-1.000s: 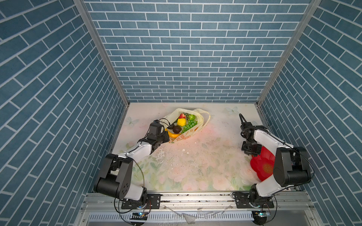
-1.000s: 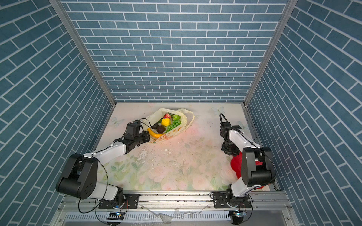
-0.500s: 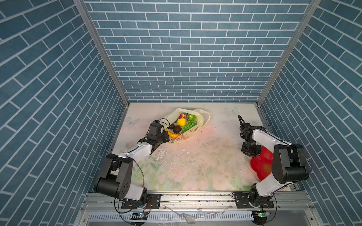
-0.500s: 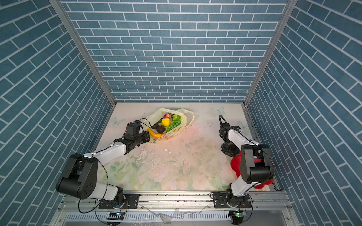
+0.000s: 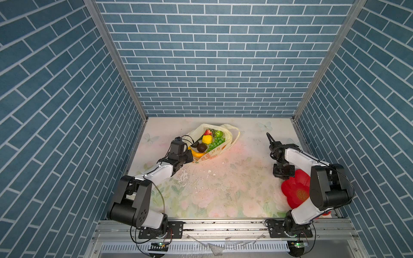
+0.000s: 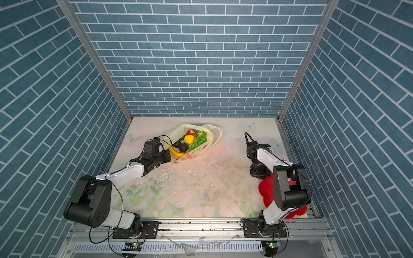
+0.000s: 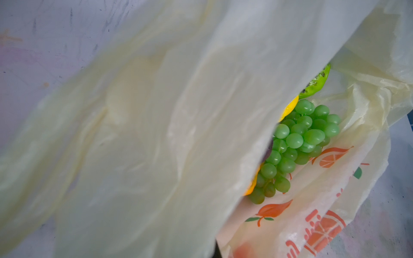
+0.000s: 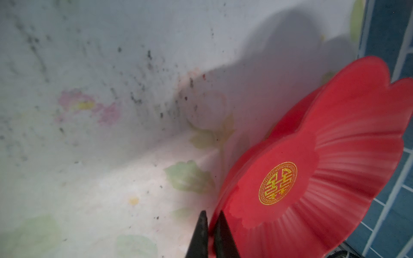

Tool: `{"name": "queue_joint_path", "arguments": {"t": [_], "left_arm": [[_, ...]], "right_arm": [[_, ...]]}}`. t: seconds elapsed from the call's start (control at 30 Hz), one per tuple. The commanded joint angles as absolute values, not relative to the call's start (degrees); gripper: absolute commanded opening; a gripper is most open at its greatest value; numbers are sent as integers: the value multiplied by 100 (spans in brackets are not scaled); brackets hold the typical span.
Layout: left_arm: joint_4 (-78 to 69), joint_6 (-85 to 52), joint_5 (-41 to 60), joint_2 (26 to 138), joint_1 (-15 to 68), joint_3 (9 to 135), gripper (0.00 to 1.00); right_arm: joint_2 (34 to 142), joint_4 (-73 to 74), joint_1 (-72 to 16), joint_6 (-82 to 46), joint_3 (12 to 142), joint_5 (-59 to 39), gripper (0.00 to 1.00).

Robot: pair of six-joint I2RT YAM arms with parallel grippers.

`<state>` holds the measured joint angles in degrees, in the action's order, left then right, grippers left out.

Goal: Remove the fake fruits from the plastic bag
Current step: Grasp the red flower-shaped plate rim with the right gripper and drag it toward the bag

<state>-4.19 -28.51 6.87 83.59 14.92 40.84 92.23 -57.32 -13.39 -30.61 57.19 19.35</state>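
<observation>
Bench (image 5: 223,189): bag (image 5: 214,153) is pinched by left tool (image 5: 191,156), fruits (image 5: 206,139) inside. Plate (image 8: 312,178), well right of bag, is pinched by right tool (image 8: 211,232), likely to be brought closer next.

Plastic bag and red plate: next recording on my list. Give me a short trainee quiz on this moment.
1. In the left wrist view, which fruit shows most fully inside the plastic bag?
2. True or false: a fake fruit lies on the red plate.
3. The right pincer is shut on: A) the bag, B) the plate's rim, C) nothing.

Key: 1. the green grape bunch; 2. false; 3. B.
</observation>
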Motion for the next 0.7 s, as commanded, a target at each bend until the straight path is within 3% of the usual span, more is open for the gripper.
{"name": "queue_joint_path", "arguments": {"t": [0.0, 0.67], "left_arm": [[-391, -2742, 554, 8358, 1502, 4019, 0], [-405, -2703, 355, 8332, 1502, 3900, 0]], "right_arm": [[9120, -5886, -1730, -3183, 5825, 1498, 9], [10005, -5656, -3934, -3756, 7256, 588, 14]]}}
